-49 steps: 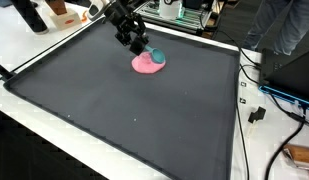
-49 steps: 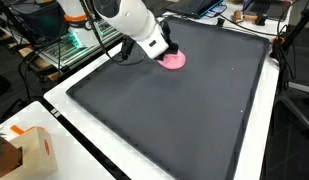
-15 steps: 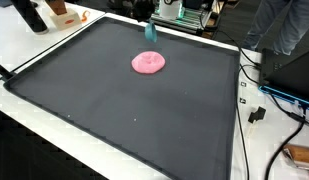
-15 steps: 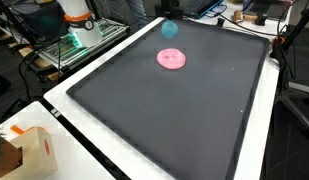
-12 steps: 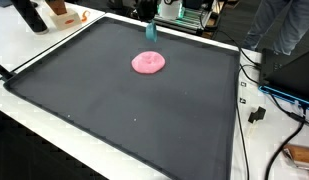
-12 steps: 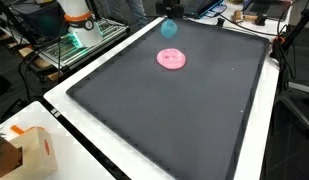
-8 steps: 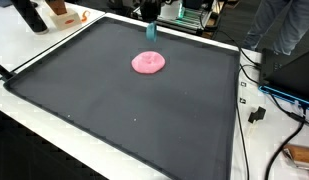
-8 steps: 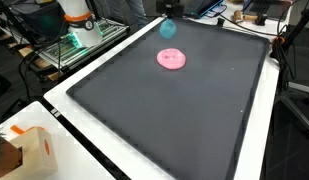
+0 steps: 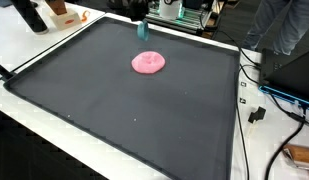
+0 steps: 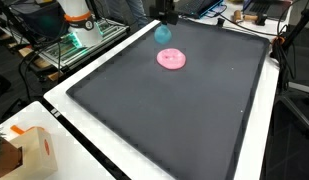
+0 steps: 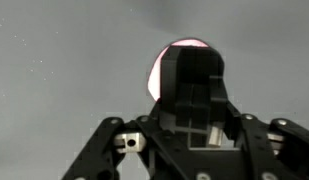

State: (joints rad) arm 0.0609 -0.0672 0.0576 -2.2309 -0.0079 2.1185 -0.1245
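At the top edge of both exterior views, the arm comes in from out of frame. Only its dark wrist and gripper (image 9: 142, 22) show, pointing downward over the far part of the black mat (image 9: 124, 110). The print on the cardboard box (image 10: 32, 152) at lower left is too small to read. The gripper is clamped on a small teal object (image 9: 144, 32), which hangs clear of the mat. The pink disc (image 9: 148, 63) lies flat on the mat just below it in the frame, apart from it. In the wrist view the gripper's body fills the centre, hiding its fingertips; the disc's pink rim shows above it.
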